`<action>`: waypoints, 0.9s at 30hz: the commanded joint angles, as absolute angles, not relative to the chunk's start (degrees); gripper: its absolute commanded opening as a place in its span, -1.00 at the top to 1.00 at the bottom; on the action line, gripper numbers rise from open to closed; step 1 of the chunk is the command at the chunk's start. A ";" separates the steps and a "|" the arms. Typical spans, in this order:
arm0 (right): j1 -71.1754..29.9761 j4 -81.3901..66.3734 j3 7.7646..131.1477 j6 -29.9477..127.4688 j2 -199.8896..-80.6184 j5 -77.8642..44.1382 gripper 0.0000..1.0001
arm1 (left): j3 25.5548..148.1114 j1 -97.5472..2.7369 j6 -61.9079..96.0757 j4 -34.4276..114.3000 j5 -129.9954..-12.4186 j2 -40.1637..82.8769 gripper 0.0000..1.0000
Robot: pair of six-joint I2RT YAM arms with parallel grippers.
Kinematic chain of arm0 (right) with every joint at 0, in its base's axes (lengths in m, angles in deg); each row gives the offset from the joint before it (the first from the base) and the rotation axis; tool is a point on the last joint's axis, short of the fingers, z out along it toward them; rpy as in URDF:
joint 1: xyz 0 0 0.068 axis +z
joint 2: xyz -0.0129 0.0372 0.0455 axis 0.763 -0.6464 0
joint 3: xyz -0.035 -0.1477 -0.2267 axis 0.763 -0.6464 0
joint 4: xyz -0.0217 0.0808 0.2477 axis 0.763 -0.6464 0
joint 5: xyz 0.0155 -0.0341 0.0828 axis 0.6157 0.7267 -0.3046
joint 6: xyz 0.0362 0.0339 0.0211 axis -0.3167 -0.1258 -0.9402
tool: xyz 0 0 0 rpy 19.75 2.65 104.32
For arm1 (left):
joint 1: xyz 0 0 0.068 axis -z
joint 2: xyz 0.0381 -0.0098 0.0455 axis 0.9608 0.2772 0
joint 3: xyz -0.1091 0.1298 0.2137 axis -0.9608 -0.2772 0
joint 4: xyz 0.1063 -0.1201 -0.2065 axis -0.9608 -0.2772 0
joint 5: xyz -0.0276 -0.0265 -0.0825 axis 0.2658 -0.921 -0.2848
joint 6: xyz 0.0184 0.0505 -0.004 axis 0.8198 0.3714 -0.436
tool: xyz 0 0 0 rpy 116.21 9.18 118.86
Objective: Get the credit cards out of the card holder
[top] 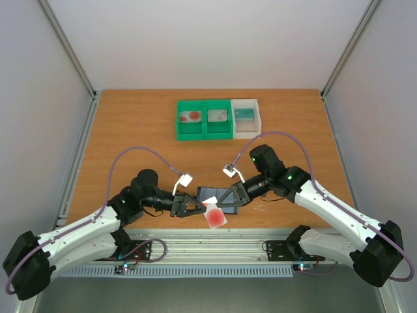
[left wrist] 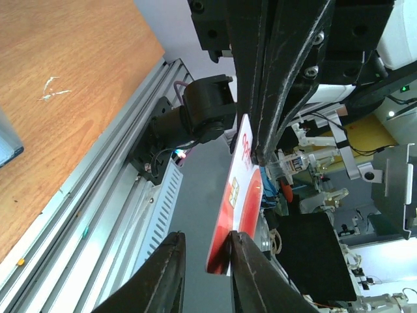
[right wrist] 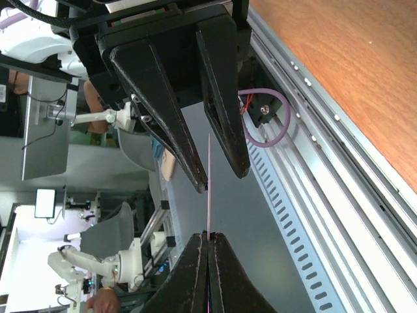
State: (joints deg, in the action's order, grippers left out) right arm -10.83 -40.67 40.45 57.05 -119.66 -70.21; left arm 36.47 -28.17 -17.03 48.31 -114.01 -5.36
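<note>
Credit cards are partly dealt with, as I judge it. One pale credit card (top: 215, 217) with a red round blotch is out of the card holder (top: 210, 193). It hangs in the air over the wood by the near edge of the bench (top: 130, 130), just beside the holder, which lies on the wood.

The right gripper (right wrist: 208, 238) has its jaws pressed together on one edge of that card. From the right wrist the card shows edge-on, as a thin line rising from those tips. The left gripper (left wrist: 205, 242) has its jaws a little apart around the opposite end. The card lies against one finger with a gap at the other, so it is not clamped there. What seems left is to set this card down and draw out any others.

At the back of the bench, the green bins (top: 204, 134) and the white bin (top: 245, 133) each hold a small flat thing, one pale with a red mark, one teal. They are too small to say for sure that they are cards.

Both grippers cover much of the holder from above, and the left wrist view catches only a corner of it. I cannot tell whether it lies open or folded, or whether a card remains inside.
</note>
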 commanded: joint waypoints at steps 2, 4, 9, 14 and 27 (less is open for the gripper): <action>-10.56 -39.17 40.11 56.63 -119.56 -72.65 0.98 | 36.02 -28.06 -19.67 55.66 -116.12 -5.84 0.62; -10.43 -39.17 40.02 56.68 -119.45 -72.60 0.98 | 35.81 -28.06 -20.17 56.34 -116.06 -5.96 0.64; -10.18 -39.26 39.88 56.98 -119.33 -72.77 0.98 | 35.76 -28.06 -20.37 56.21 -115.04 -6.06 0.76; -10.10 -39.56 39.84 57.09 -119.03 -72.56 0.98 | 35.84 -28.05 -20.64 56.00 -114.90 -6.02 0.99; -10.20 -45.68 43.14 53.42 -115.29 -53.10 -0.03 | 39.72 -28.13 -17.56 43.38 -104.84 -7.55 0.99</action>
State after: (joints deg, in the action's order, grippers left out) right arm -10.50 -43.16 40.83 55.85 -117.15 -61.67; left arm 36.47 -28.17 -20.33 49.03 -110.28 -6.02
